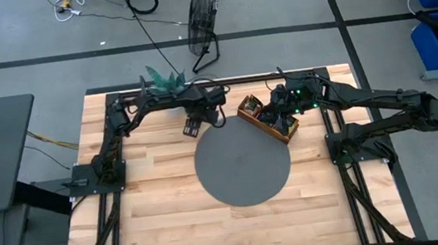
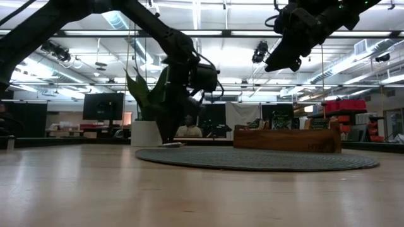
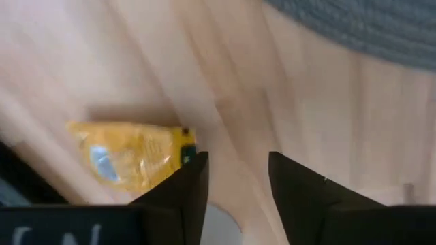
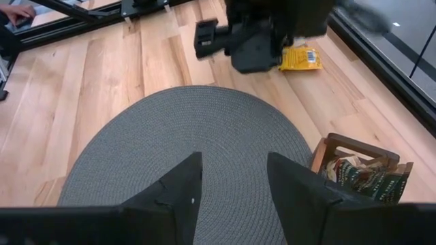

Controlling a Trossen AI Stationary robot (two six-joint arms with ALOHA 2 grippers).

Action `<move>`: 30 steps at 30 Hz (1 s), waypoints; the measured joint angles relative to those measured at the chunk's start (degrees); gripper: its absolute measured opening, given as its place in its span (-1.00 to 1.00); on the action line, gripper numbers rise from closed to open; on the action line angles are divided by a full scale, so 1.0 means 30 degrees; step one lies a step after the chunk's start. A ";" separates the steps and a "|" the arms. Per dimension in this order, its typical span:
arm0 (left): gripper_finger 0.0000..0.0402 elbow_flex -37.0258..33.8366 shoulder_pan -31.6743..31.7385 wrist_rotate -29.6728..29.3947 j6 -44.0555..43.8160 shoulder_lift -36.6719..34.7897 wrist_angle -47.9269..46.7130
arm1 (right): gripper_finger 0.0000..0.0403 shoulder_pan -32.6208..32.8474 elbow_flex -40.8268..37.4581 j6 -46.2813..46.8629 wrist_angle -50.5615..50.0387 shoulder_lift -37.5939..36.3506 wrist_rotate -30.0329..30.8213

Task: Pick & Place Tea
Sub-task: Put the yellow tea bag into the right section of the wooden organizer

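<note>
Left gripper (image 3: pixel 235 178): lowered at far bench (image 1: pixel 165 229), jaws spread, nothing pinched.
Yellow tea packet (image 3: pixel 133 158): lying flat just beside it.
Right gripper (image 4: pixel 231 184): raised over wooden tray, jaws spread, empty.
Wooden tray (image 1: pixel 269 119): dark packets (image 4: pixel 361 177) inside.

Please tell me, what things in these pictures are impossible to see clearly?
- Yellow tea packet: right wrist view, the left arm covers one end; left wrist view, blurred, print unreadable.
- Packets in the wooden tray: right wrist view, partly hidden by the right gripper; uncountable.
- Left gripper: high view, too small.
</note>
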 joint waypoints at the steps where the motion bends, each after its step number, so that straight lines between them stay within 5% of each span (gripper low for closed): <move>1: -0.24 0.0248 -0.0034 0.0033 -0.0238 -0.0064 -0.0146 | -0.14 0.0000 0.0000 0.0000 -0.0073 0.0001 0.0000; 14: -0.95 0.1436 0.1542 0.1120 0.0295 -0.0315 0.1687 | -0.14 0.0000 0.0000 -0.0119 -0.0131 0.0007 -0.0007; 30: -0.98 0.1393 0.2077 0.2494 0.4739 0.0546 0.0320 | -0.14 -0.0004 0.0000 -0.0255 -0.0062 0.0007 -0.0007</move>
